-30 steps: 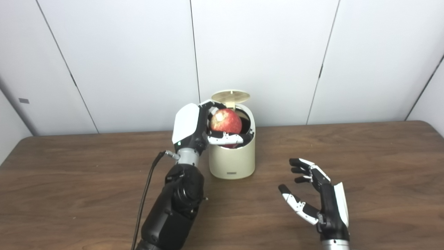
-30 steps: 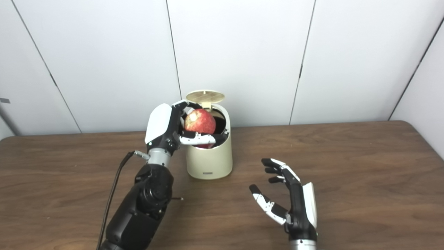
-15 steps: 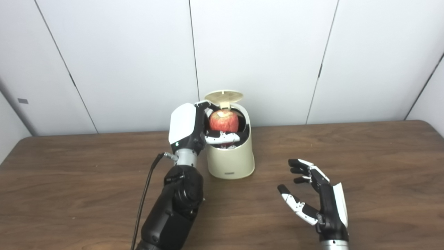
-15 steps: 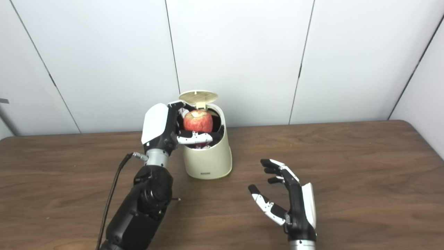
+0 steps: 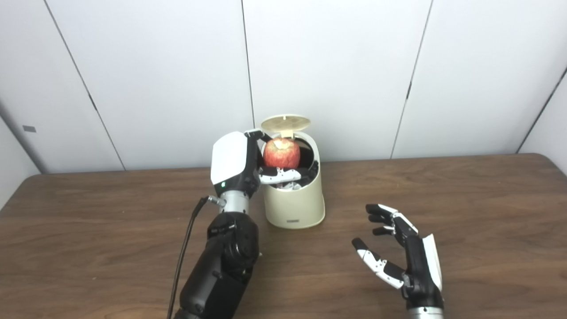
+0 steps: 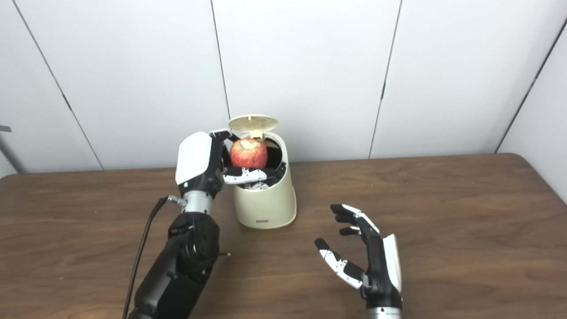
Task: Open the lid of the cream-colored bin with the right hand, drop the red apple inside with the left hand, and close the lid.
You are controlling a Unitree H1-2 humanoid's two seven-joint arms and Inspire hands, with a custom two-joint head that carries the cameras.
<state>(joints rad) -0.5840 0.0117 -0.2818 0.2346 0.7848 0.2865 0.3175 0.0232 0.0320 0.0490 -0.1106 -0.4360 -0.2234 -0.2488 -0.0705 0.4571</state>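
I cannot see the bottom of the bin (image 5: 294, 208); the left robot hand (image 5: 234, 161) hides its left wall.

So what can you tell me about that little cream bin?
The cream-colored bin looks like smooth plastic, rounded, with a small label low on its front. It stands upright on the wooden table near the wall. Its round lid is hinged up at the back. The left hand holds a red apple over its dark opening.

Two side-by-side head cameras look down across the same table (image 5: 465, 199).
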